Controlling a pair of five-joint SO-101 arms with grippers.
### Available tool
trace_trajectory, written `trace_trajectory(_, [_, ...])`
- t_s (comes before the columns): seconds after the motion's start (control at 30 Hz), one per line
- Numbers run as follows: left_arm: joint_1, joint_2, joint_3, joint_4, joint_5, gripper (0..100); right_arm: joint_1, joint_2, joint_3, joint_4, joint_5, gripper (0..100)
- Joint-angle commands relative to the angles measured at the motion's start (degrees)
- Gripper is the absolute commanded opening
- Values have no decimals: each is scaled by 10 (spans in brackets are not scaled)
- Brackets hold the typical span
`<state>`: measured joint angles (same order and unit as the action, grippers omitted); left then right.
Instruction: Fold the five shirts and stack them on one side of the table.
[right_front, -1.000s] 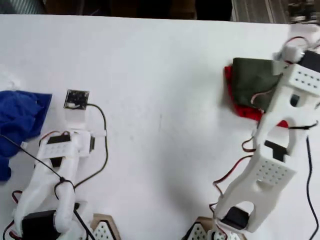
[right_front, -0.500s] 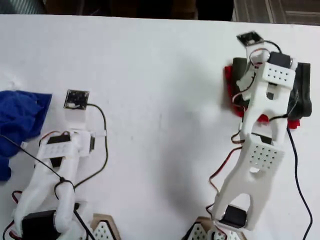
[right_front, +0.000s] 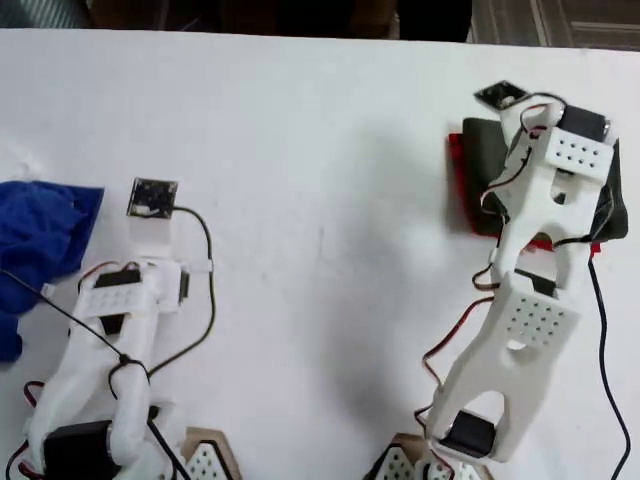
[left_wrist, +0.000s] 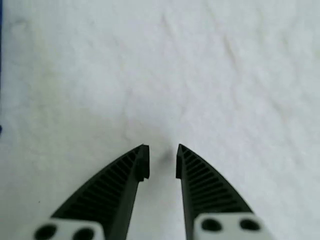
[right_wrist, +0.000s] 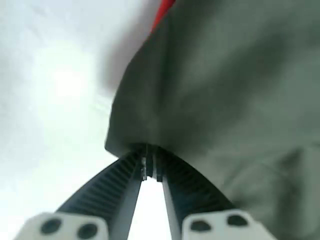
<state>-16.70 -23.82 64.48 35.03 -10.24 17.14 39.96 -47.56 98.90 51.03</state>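
No readable text, label, number or sign: none on the table (right_front: 300, 120), blue shirt (right_front: 40, 230) or green shirt (right_wrist: 225, 75) (both plain cloth).

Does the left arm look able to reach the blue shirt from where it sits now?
Probably yes. The blue shirt lies crumpled on the table close beside the arm, with nothing between it and the open left gripper. The right gripper, pinching the green shirt, is across the table.
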Motion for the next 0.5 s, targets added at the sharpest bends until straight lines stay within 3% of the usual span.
trace_trajectory(0.0, [-1,-9,-2,-10,3,113,7,-82,-9,7,4,19])
trace_trajectory(0.2, [-1,-9,-2,-10,3,113,-10,-63,-4,4,-2,19])
trace_trajectory(0.47, [-1,-9,-2,-10,3,113,-42,-51,-10,6,-123,19])
